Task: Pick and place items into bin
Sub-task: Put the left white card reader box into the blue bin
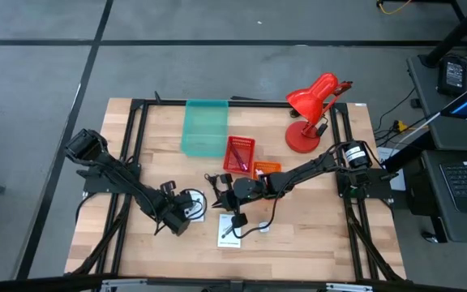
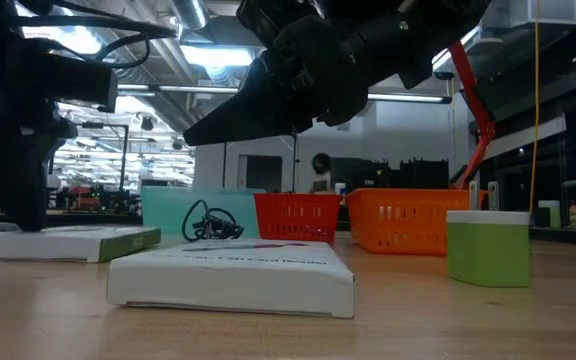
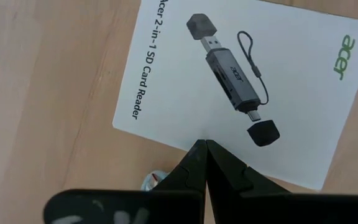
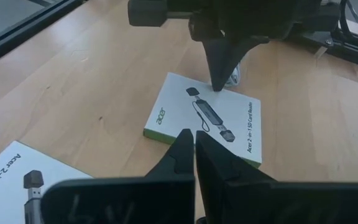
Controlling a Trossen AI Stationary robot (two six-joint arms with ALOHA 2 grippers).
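A white card-reader box lies flat on the wooden table; it also shows in the right wrist view and left of centre from above. My left gripper is shut and points steeply down at this box's edge. My right gripper is shut too, raised above the table and aimed at the same box, touching nothing. A second white box lies nearer the front edge, with a black cable behind it. My left gripper's shut fingertips come from above onto the top of the white box, right at one long edge. The box lies flat on the table. I cannot tell whether the tips touch it or stand just above it.
A teal bin, a red basket and an orange basket stand behind the boxes. A red desk lamp is at the far right. A green block sits on the table. Bare wood lies toward the front corners.
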